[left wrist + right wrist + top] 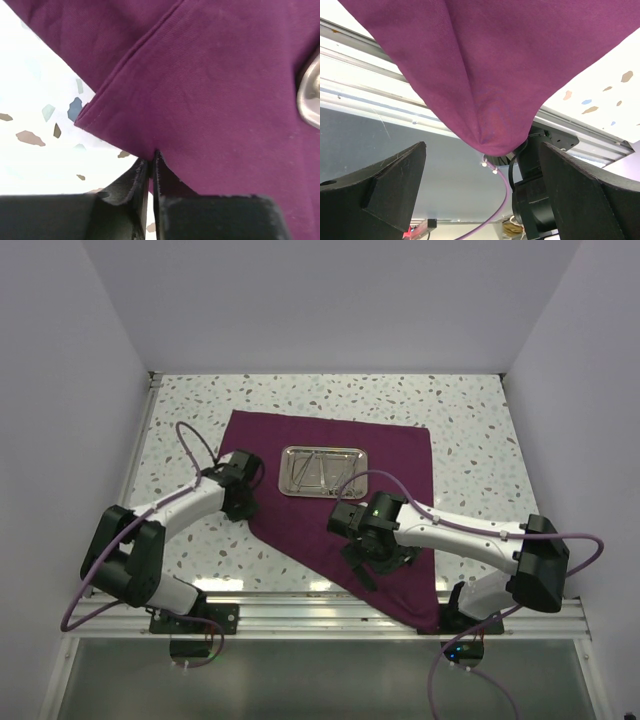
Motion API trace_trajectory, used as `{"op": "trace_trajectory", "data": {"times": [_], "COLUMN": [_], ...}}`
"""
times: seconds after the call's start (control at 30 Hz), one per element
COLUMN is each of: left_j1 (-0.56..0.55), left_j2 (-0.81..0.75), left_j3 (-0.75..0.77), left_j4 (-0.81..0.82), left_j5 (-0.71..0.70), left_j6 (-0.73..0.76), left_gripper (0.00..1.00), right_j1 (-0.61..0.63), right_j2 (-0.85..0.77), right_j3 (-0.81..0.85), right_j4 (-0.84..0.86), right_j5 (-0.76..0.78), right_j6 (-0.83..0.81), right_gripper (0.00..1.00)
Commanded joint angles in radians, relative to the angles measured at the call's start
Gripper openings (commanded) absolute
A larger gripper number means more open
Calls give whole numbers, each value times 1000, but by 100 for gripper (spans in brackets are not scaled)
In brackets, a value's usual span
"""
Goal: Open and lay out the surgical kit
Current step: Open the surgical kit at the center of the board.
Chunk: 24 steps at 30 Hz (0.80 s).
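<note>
On the speckled worktop (180, 430) we are counting one maroon cloth (400, 455) lying spread out, one steel tray (324, 448) sitting on its far middle, thin silver instruments (320, 472) inside it too fine to number, and the left arm (185, 502) and right arm (460, 535), two in all. Only the left wrist view is showing the left jaws pinching nearly shut on the cloth's hemmed edge. Only the right wrist view is showing the right jaws standing wide apart, gripping nothing, with the cloth's near corner (495, 135) hanging over the metal rail (355, 60).
</note>
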<state>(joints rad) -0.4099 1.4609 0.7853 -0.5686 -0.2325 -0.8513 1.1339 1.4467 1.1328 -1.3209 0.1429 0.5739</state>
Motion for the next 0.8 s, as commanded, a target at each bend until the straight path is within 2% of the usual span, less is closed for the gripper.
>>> {"op": "trace_trajectory", "data": {"times": [0.0, 0.17, 0.23, 0.4, 0.53, 0.63, 0.67, 0.7, 0.73, 0.77], "left_j1": [-6, -6, -6, -20, -62, -73, -79, -108, -133, -154], "left_j2": [-39, -109, -117, -138, -218, -315, -336, -367, -375, -382], "left_j3": [112, 186, 212, 213, 245, 244, 215, 203, 192, 166], "left_j4": [-62, -198, -243, -500, -706, -752, -752, -751, -751, -751], "left_j5": [-45, -44, 4, 87, 107, 283, 333, 396, 404, 436], "left_j6": [14, 41, 80, 112, 72, 87, 55, 37, 18, -3], "left_gripper": [3, 0, 0, 0, 0, 7, 13, 28, 39, 99], "right_j1": [3, 1, 0, -37, -133, -239, -265, -293, -353, -385], "right_j2": [14, 40, 55, 87, 110, 121, 135, 145, 159, 197], "right_j3": [22, 39, 56, 105, 145, 166, 179, 191, 205, 237], "right_j4": [-11, 8, 15, 49, 80, 110, 132, 138, 144, 164], "right_j5": [11, 14, 14, 11, -9, -16, -8, 1, 15, 9], "right_j6": [-20, -40, -55, -110, -150, -175, -180, -178, -172, -167], "right_gripper": [98, 98, 98, 98, 98, 98, 98, 99, 98, 98]}}
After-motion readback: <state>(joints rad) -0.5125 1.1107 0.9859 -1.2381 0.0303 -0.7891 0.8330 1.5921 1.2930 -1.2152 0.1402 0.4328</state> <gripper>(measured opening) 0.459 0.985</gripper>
